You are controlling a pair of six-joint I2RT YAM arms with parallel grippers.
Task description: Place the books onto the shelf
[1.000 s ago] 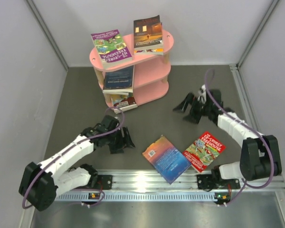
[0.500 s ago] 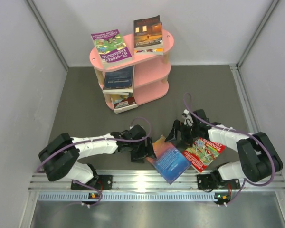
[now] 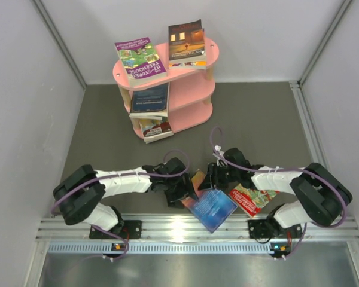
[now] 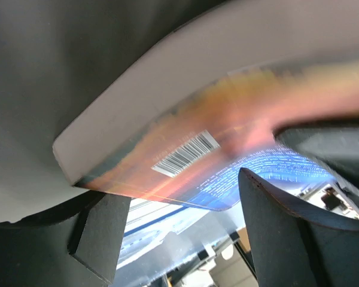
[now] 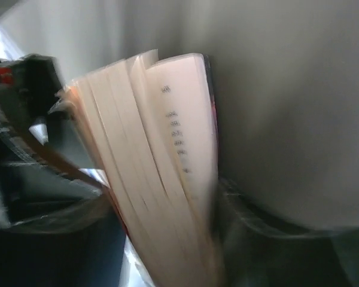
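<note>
Progress at this moment: the pink shelf (image 3: pixel 212 55) already carries five books. A purple Treehouse paperback (image 3: pixel 140 60) and a dark-covered paperback (image 3: pixel 186 43) with another book under it lie on the top tier, a navy book (image 3: pixel 149 98) on the middle tier, and one more book (image 3: pixel 157 129) juts from the bottom tier. Two books remain on the table (image 3: pixel 107 137) near the arm bases. The blue paperback (image 3: pixel 214 206) is in hand, and just to its right the red paperback (image 3: pixel 251 200) lies partly under my right arm. My left gripper (image 3: pixel 188 190) stands wide, with the barcode corner of the blue paperback just ahead of its fingers (image 4: pixel 96 233). My right gripper (image 3: pixel 210 178) straddles the fanned page edge, but I cannot tell whether it pinches yet. A second earlier the two grippers were well apart, the left on the table's left side and the right far out to the right, and the blue paperback lay flat. Now both meet at that book, and its far edge is tipped up off the table. The shelf's load is unchanged.
</note>
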